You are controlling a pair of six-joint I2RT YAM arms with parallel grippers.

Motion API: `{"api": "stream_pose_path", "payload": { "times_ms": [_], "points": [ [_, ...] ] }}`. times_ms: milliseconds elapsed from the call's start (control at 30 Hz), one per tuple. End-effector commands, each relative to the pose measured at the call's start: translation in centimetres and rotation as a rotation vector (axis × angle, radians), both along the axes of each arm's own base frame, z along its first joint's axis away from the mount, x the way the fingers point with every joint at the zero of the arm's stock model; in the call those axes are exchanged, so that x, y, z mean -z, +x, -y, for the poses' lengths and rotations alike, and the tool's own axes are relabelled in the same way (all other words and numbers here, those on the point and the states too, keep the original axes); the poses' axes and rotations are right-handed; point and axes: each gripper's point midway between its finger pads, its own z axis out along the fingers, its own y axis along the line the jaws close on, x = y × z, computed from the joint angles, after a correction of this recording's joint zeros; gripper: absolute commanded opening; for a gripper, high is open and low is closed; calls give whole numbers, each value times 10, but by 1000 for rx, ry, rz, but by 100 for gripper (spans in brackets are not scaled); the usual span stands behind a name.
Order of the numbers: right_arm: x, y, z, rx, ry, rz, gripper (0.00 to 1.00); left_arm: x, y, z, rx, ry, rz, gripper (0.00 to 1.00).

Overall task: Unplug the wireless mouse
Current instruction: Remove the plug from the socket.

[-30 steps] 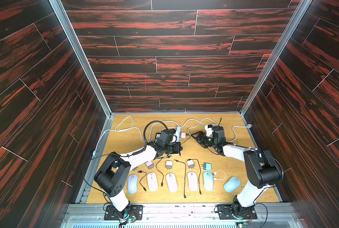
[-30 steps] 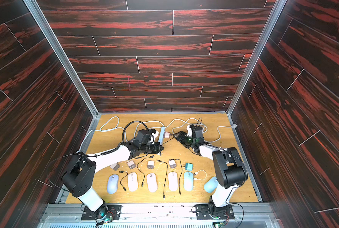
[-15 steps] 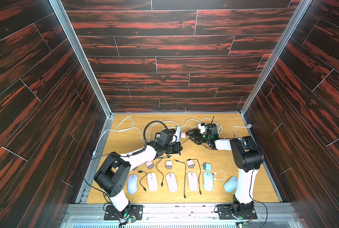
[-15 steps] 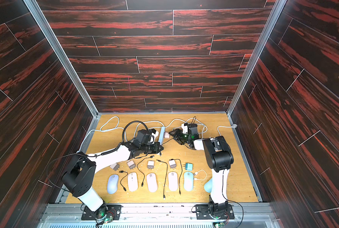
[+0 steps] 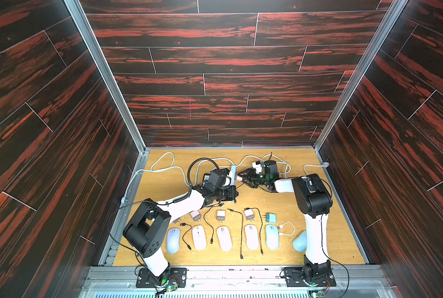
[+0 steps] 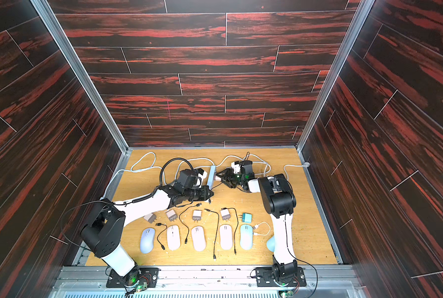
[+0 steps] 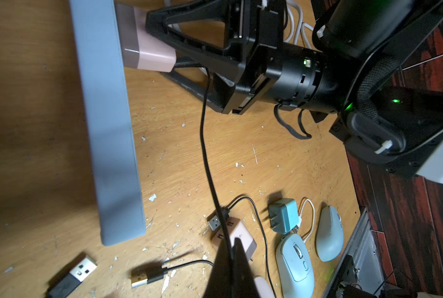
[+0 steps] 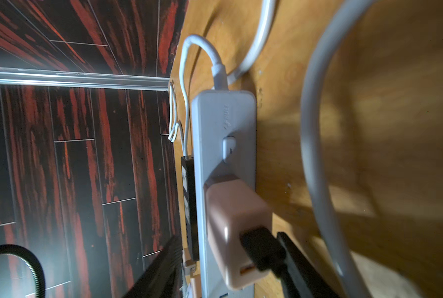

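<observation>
- Beside the strip [image 5: 232,172], right gripper [image 7: 161,49] straddles the pink charger [image 8: 235,219], jaws open.
- Cable [image 7: 204,144] runs beside one finger.
- Left gripper [image 5: 234,196] sits closed on a cable, near; mice [image 5: 225,238] well apart.

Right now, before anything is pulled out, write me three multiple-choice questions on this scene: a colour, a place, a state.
1. What colour is the charger plugged into the power strip?
A. Teal
B. Pink
C. Black

2. Where does the teal charger lie?
A. In the power strip
B. On top of a mouse
C. On the table, next to the light blue mouse

3. How is the right tool?
A. Open, jaws on both sides of the plugged charger
B. Shut on a mouse
C. Raised high

Answers: B, its body in the strip is pink; C, both top views show it there; A, a gap shows beside the charger.
</observation>
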Motion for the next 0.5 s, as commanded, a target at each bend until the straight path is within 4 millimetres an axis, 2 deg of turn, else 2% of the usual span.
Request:
{"api": "stream_pose_path", "payload": {
  "times_ms": [0, 267, 467],
  "points": [
    [-4, 0, -9, -38, 47, 10, 58, -33, 2, 3, 3, -41, 58, 0],
    [4, 4, -16, -62, 75, -5, 51, -35, 0, 2, 9, -44, 56, 0],
    [4, 4, -18, -68, 73, -3, 40, -34, -1, 3, 9, -42, 50, 0]
  ]
}}
